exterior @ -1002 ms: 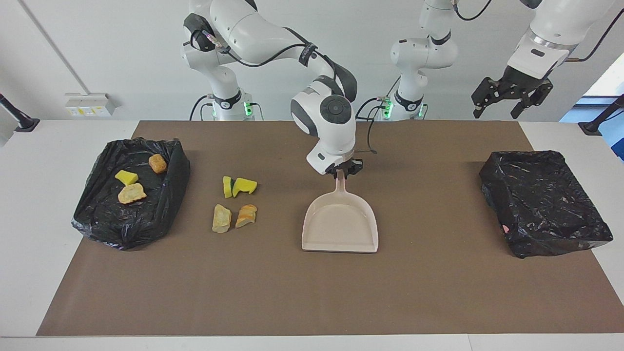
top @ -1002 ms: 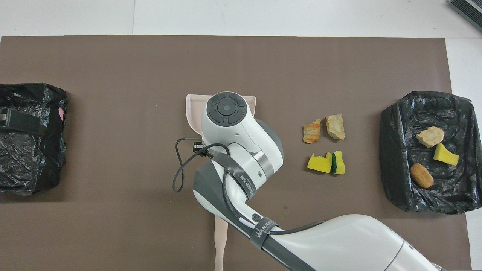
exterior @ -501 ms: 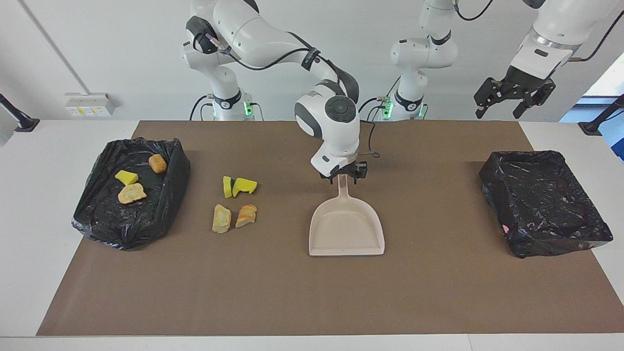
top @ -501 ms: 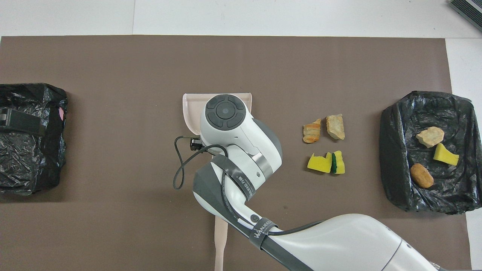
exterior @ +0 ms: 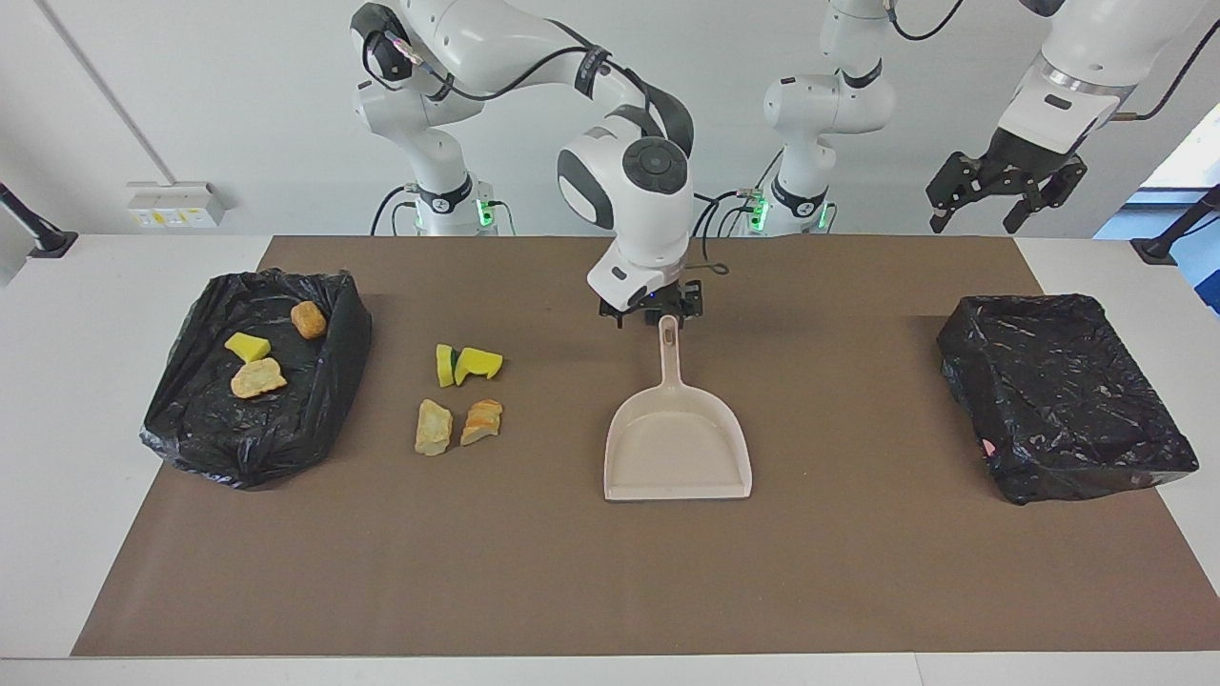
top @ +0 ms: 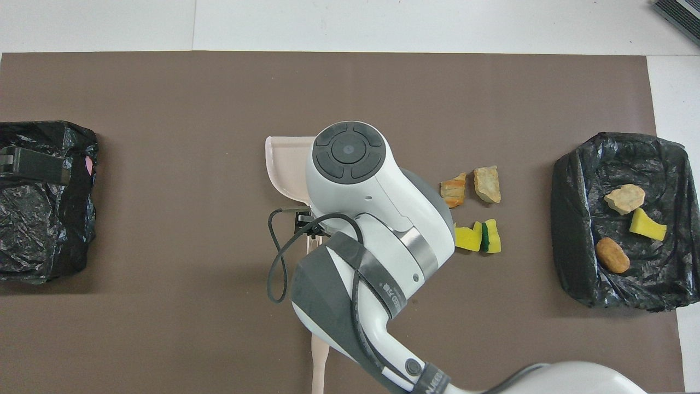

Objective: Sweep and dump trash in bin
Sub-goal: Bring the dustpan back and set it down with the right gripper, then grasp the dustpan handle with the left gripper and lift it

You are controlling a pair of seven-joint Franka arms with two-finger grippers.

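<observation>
Four scraps of trash lie on the brown mat: two yellow-green sponge chunks (exterior: 469,364) (top: 477,237) and two tan-orange pieces (exterior: 459,423) (top: 471,189). They sit between the beige dustpan (exterior: 679,448) (top: 284,164) and the black-lined bin (exterior: 191,419) (top: 574,230) at the right arm's end. That bin holds a brown nugget (exterior: 308,319), a yellow chunk (exterior: 247,347) and a tan piece (exterior: 257,378). My right gripper (exterior: 651,310) hangs open well above the tip of the dustpan's handle, which lies flat on the mat. My left gripper (exterior: 1006,195) waits open, high over the left arm's end.
A second black-lined bin (exterior: 1063,400) (top: 44,230) stands at the left arm's end of the table with no scraps showing in it. The brown mat (exterior: 610,591) covers most of the table, with white tabletop around it.
My right gripper has opened, let go of the dustpan's handle and risen off it. The dustpan slid a little toward the left arm's end, then came to rest. The left arm has barely moved.
</observation>
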